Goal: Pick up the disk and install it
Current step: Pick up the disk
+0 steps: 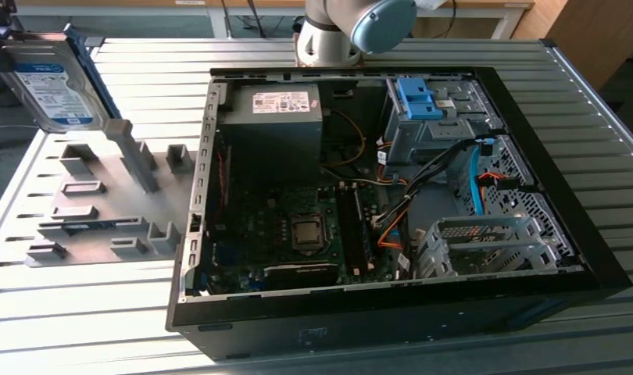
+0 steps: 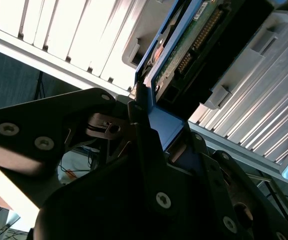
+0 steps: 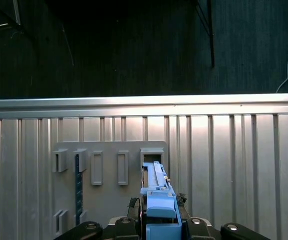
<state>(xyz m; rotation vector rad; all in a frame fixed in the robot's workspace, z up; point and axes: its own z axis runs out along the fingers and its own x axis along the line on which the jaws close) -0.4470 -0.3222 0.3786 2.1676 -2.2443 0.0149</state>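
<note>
Gripping one disk (image 1: 45, 82) by its blue frame, the gripper (image 3: 157, 204) is closed on it in the first wrist view. The disk stands on edge over one grey holder plate (image 1: 98, 195), at the exterior view's left, beside one open computer case (image 1: 400, 312) on the tabletop (image 1: 76, 328). One blue bracket (image 1: 416, 98) sits inside the case.

disk (image 1: 48, 86): bare silver metal, glossy paper label, blue plastic frame. table (image 1: 76, 312): ribbed aluminium, satin sheen. holder plate (image 1: 87, 207): matt grey plastic.
</note>
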